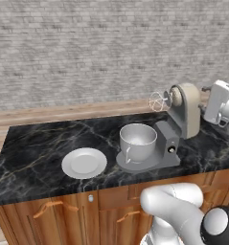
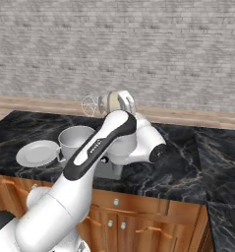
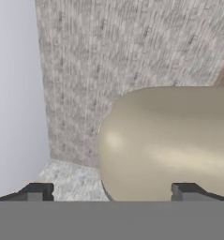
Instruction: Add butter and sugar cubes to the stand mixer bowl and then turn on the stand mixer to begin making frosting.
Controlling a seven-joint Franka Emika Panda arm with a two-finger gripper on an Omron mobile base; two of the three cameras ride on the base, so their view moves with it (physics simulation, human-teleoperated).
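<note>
**A:** Where are your fingers [image 3: 111, 192] right now?

**B:** Spread wide and released, with nothing between them. In my hand view the two dark tips sit far apart, and the rounded beige head of the stand mixer [image 1: 176, 125] bulges up close just beyond them, nearer the right tip. Behind it I see the grey brick wall [image 1: 87, 48].

**A:** And from the base?

**B:** In the left base view my hand is up at the far right, just beside the back of the mixer head. I cannot tell whether it touches.

**A:** What can you count on the desk [image 1: 34, 148]?

**B:** One stand mixer, one stand mixer bowl [image 1: 138, 140], one white plate [image 1: 84, 162]. The bowl stands upright on the mixer's flat grey base, handle toward the plate, under the raised wire whisk [image 1: 157, 101]. The plate lies flat, just left of the base, and looks bare. I can't make out what is inside the bowl.

**A:** Room to move?

**B:** The left half of the black marble is open, out to its left edge. The plate lies close to the near edge, above the wooden cabinet doors [image 1: 63, 215]. A wooden ledge [image 1: 63, 114] runs between the desk's far edge and the wall.
</note>
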